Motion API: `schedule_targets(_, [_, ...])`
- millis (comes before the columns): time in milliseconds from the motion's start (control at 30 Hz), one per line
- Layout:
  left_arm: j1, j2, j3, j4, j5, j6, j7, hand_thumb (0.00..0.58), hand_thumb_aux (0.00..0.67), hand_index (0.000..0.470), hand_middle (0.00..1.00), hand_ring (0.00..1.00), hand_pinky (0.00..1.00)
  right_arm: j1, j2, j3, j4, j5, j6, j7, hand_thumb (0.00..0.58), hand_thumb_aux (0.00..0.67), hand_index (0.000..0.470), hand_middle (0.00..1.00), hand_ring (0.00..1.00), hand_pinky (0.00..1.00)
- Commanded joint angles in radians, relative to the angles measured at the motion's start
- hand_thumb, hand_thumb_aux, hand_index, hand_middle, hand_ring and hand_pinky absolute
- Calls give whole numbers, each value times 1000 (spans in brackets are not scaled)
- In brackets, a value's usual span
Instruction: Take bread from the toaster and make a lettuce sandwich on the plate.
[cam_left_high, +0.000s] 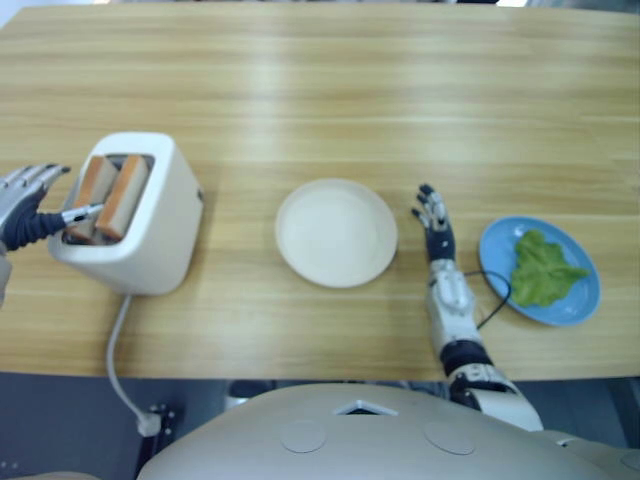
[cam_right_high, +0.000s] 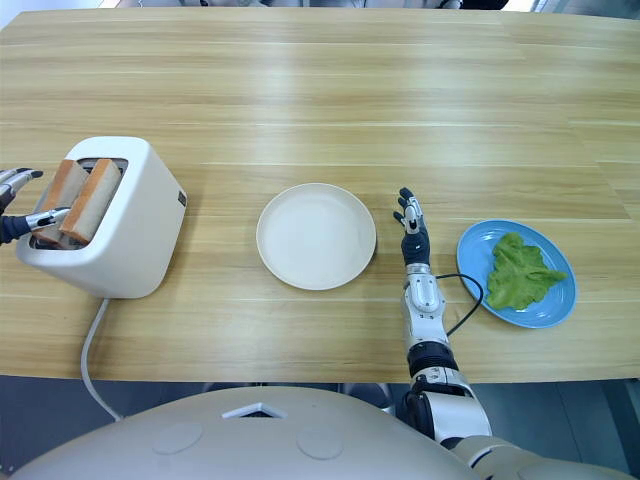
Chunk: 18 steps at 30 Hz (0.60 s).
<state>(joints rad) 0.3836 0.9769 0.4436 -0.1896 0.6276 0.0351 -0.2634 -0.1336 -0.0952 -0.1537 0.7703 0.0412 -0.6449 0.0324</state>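
My left hand (cam_left_high: 25, 208) is right up against the bread (cam_left_high: 120, 195) in the toaster (cam_left_high: 160, 235) (can't tell if it's gripping). Right hand (cam_left_high: 437, 228) hovers, wide open, beside the plate (cam_left_high: 335, 232).

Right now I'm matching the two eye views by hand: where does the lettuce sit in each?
Left eye view: lettuce on the blue plate, far right, near the edge.
Right eye view: lettuce on that plate, right side, farther from the edge.
Shared landmark: white plate at centre.
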Motion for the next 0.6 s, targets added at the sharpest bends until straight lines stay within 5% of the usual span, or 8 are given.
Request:
schedule_targets(33, [25, 11, -15, 20, 35, -8, -24, 0, 0, 0, 0, 0, 0, 27, -3, -3, 22, 0, 37, -5, 0, 0, 0, 0, 0, 0])
schedule_targets(100, [31, 13, -9, 16, 48, -7, -20, 0, 0, 0, 0, 0, 0, 28, -3, -2, 20, 0, 39, -5, 0, 0, 0, 0, 0, 0])
schedule_targets(200, [29, 11, 7, 10, 52, -20, -13, 258, 171, 117, 0, 0, 0, 30, -3, -2, 19, 0, 40, -6, 0, 0, 0, 0, 0, 0])
schedule_targets(267, [18, 5, 19, -10, 43, -36, -6, 553, 525, 361, 0, 0, 0, 32, -4, -3, 20, -1, 40, -7, 0, 0, 0, 0, 0, 0])
schedule_targets(300, [10, 0, 27, -28, 33, -51, 0, 580, 670, 460, 0, 0, 0, 32, -4, -3, 21, -1, 41, -8, 0, 0, 0, 0, 0, 0])
schedule_targets(467, [-15, -27, 70, -116, -9, -102, 11, 580, 670, 460, 459, 459, 459, 31, -4, -1, 28, -3, 45, -9, 0, 0, 0, 0, 0, 0])
schedule_targets(533, [-27, -37, 84, -124, -26, -113, 14, 580, 670, 460, 988, 988, 988, 30, -4, 0, 31, -5, 46, -10, 0, 0, 0, 0, 0, 0])
schedule_targets(600, [-35, -46, 90, -124, -46, -121, 10, 580, 670, 460, 1000, 1000, 1000, 30, -5, 1, 32, -6, 48, -11, 0, 0, 0, 0, 0, 0])
